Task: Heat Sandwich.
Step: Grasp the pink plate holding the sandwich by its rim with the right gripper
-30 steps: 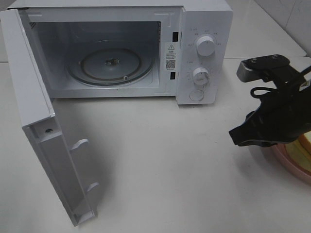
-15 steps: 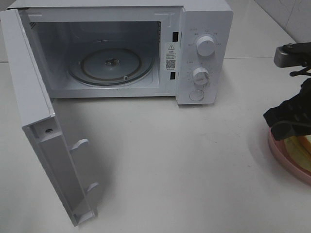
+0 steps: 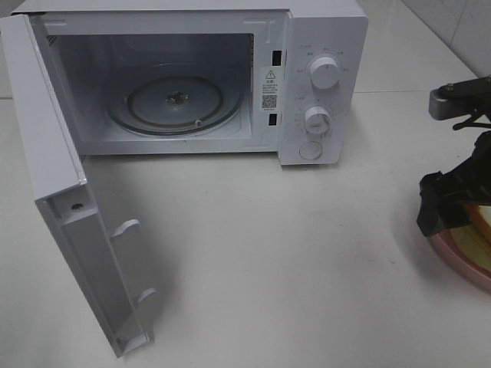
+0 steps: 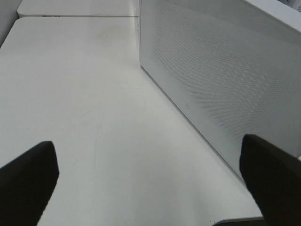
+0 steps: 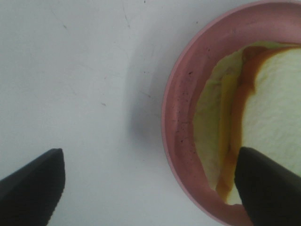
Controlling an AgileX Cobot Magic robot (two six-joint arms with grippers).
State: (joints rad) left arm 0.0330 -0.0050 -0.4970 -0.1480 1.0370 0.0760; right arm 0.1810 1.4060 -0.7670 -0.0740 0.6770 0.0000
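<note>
The right gripper (image 5: 148,160) is hovering, jaws wide apart, straddling the rim of the plate (image 5: 175,122), likely readying a grasp; the sandwich (image 5: 277,103) is lying on that plate. The left gripper (image 4: 148,153), jaws apart too, is idling beside the open microwave (image 3: 330,31).

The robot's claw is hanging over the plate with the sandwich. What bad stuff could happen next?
1. The right arm holds its jaws wide open, with the pink plate rim between them. If they close there, one jaw might squash the sandwich or tip the plate.
2. The sandwich lies loose on the plate, and the microwave stands far across the table. It might slide off during the carry.
</note>
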